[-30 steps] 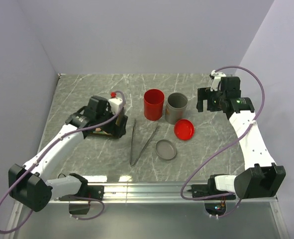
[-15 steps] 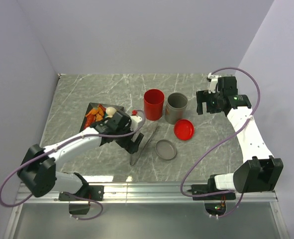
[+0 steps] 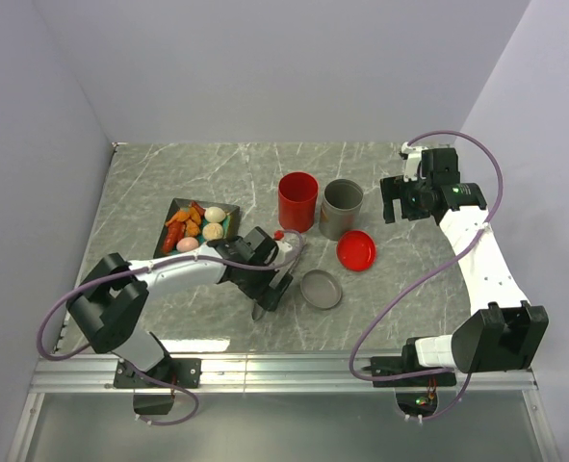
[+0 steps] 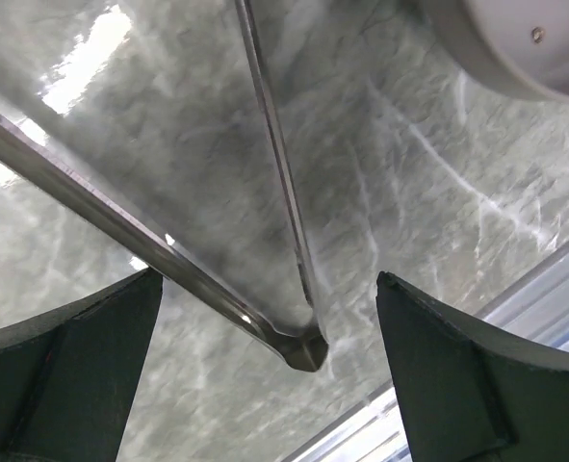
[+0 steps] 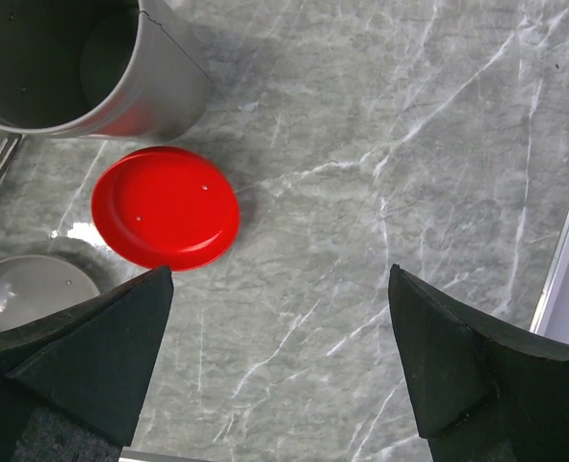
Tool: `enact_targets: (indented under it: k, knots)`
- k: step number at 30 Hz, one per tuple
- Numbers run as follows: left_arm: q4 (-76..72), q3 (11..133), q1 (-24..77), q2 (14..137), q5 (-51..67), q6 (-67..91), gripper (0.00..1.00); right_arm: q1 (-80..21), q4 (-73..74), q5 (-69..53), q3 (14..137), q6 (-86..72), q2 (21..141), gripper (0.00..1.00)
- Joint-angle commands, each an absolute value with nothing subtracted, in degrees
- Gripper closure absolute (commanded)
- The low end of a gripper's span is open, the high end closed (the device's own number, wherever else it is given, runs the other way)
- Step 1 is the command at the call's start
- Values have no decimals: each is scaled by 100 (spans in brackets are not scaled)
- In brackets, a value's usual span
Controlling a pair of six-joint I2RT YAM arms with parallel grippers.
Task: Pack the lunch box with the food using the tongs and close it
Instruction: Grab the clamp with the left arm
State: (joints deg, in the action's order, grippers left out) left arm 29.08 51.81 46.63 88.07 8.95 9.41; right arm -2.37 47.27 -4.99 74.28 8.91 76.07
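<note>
The tongs lie flat on the table, their joined end between the fingers of my open left gripper; nothing is gripped. In the top view the left gripper hangs low over the tongs and hides most of them. The red lunch box stands upright and open behind it. Its red lid lies flat to the right. The food sits in a dark tray at the left. My right gripper hovers open and empty, right of the lid.
A grey cylinder stands right beside the lunch box. Its grey lid lies just right of the tongs. The metal rail of the table's near edge runs close in front of the left gripper.
My left arm has swung right from over the tray, uncovering the food, and come down over the tongs' joined end. The right arm has barely shifted.
</note>
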Motion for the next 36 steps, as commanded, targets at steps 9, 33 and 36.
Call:
enact_targets:
  k: [9,33,36]
  knots:
    - [2356,5361,4869,9439,-174,1652,5,-229,4737,-255,7638,1011,7453,1]
    - [2645,5520,4773,9133,-501,1301,38,-220,4685,-369,7567,940,7409,1]
    - [2908,5590,4773,8843,-553,1125,42,-229,4685,-448,7576,932,7365,1]
